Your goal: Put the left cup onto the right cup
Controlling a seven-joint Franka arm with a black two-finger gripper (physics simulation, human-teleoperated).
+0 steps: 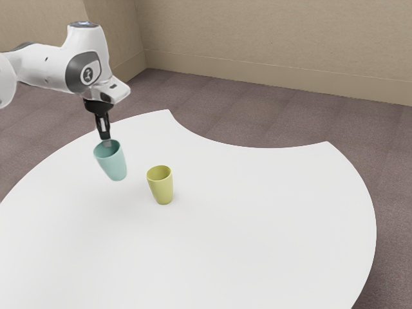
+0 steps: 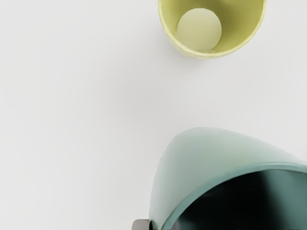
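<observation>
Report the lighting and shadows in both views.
Exterior view: soft, even light, no glare on the white table; only a faint shadow beside the yellow cup. Wrist view: the teal cup is dark inside, and a pale diffuse shadow lies on the table between the cups.

White curved-edge table point(image 1: 257, 225), one yellow-green cup point(image 1: 159, 185) upright on it.
</observation>
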